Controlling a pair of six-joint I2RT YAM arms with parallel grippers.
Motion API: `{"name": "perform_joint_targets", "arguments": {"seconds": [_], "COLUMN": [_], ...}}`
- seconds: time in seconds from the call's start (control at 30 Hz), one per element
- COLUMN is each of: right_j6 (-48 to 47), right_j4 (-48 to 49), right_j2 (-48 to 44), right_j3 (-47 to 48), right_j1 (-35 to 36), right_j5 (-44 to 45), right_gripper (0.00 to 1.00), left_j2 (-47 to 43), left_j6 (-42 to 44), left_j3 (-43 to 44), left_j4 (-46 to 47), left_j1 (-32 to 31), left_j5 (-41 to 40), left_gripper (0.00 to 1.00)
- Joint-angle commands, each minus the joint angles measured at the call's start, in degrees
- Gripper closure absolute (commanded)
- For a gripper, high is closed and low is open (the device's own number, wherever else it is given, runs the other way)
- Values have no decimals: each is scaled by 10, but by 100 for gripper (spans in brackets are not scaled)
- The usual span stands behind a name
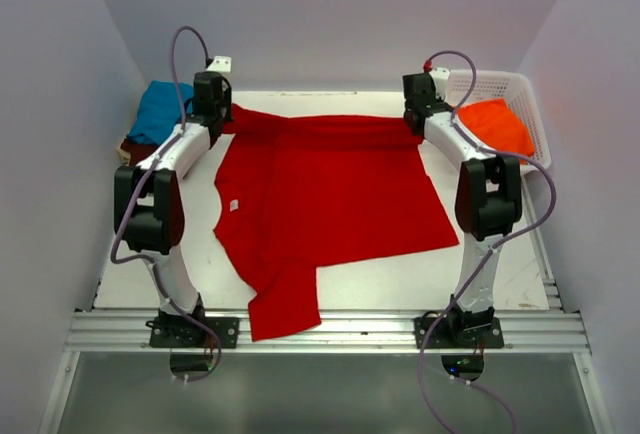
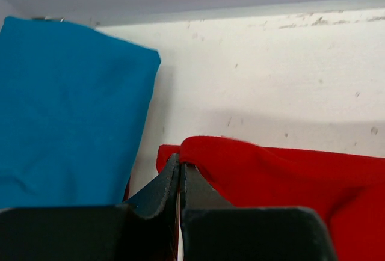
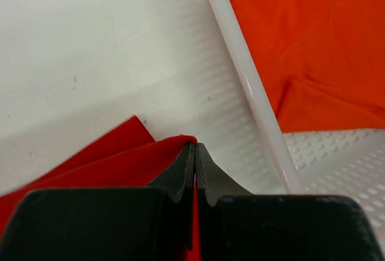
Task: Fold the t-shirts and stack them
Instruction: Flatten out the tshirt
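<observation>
Left gripper [image 2: 180, 171] and right gripper [image 3: 195, 151] are each pinching the far edge of the red shirt [image 1: 330, 194], which is lying mid-table with its first fold apparently beginning. The teal shirt [image 1: 160, 109] is lying far-left, seemingly folded, and the orange shirt [image 1: 495, 124] is waiting in the basket [image 1: 530, 94].

Four shirts on the count: red shirt [image 1: 330, 189], teal shirt [image 1: 160, 109], maroon shirt [image 1: 129, 149] (only an edge peeking out), orange shirt [image 1: 495, 124]. One basket [image 1: 500, 78]. Two grippers: left gripper [image 2: 180, 168], right gripper [image 3: 195, 148].
</observation>
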Motion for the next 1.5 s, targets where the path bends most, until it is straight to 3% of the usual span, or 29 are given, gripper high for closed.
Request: {"name": "perform_joint_targets", "arguments": {"seconds": [0.0,0.17,0.2,0.23,0.27,0.3,0.33,0.37,0.6,0.73,0.8,0.83,0.87,0.9,0.93,1.2,1.47], "right_j6": [27,58,56,37,24,10,-5,-11,-32,-12,-5,-5,14,27,33,57,59], "right_j4": [48,76,92,113,147,163,199,213,267,219,171,164,150,127,103,72,62], "right_j2": [55,129,128,120,108,77,59,44,-103,-166,-171,-172,-167,-164,-159,-75,-7], "right_j3": [57,140,135,111,97,79,38,19,-136,-178,-184,-188,-188,-183,-184,-181,-153], "right_j1": [-9,-9,-8,-9,-9,-8,-8,-8,23,27,27,26,26,27,27,26,26], "right_j5": [51,99,102,81,70,30,16,5,-21,-56,-91,-111,-119,-122,-133,-213,-232], "right_gripper": [100,100,96,57,32,12,1,1,1,1,24,51,100,100,100,100,100], "left_j2": [38,128,133,132,125,115,95,86,-15,-68,-96,-102,-105,-104,-100,-27,24], "left_j6": [-1,-46,-48,-50,-53,-51,-49,-47,-71,-126,-139,-155,-162,-168,-183,-218,-240], "left_j3": [57,183,191,191,182,163,134,124,27,-62,-130,-150,-162,-177,-179,-172,-194], "left_j4": [99,106,104,106,110,132,145,151,113,72,78,80,76,75,72,53,82], "left_j1": [6,6,4,3,1,-1,-2,-2,-15,-27,-31,-31,-31,-31,-32,-32,-34], "left_j5": [36,45,43,36,18,16,19,27,7,-4,20,23,34,40,39,59,65], "left_gripper": [100,100,92,64,1,0,0,0,0,1,11,31,50,71,100,100,100]}}
